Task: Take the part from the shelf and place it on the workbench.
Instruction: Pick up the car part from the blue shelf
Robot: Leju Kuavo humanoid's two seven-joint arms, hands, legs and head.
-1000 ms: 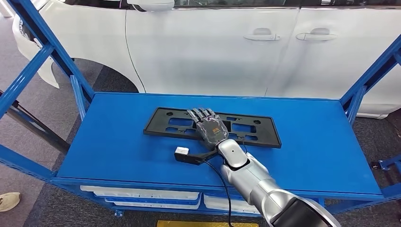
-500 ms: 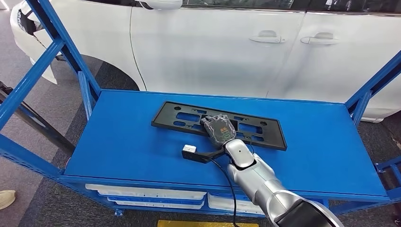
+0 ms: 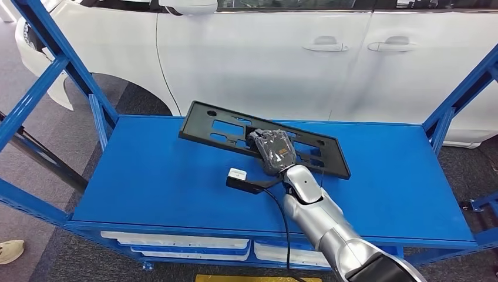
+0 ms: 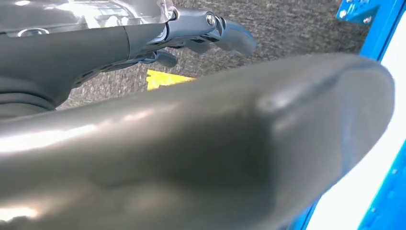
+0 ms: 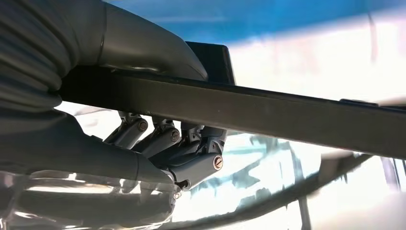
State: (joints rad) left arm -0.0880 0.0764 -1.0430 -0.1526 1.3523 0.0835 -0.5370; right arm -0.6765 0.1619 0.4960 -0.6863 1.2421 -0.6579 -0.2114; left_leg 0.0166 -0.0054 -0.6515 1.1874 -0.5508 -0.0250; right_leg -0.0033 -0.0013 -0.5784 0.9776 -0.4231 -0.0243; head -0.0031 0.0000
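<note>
Shelf, blue, broad top deck, white car close behind. Part, a long black slotted frame, sits tilted, left end raised off the deck. Right hand grips its middle, fingers curled under the bar. Step: lift-off. Next: raise it level, carry to the workbench. Left hand's state: cannot tell.

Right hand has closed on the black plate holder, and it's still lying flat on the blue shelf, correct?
Not flat: in the head view the right hand grips the black plate holder, which is tilted, its far-left end raised off the blue shelf.
</note>
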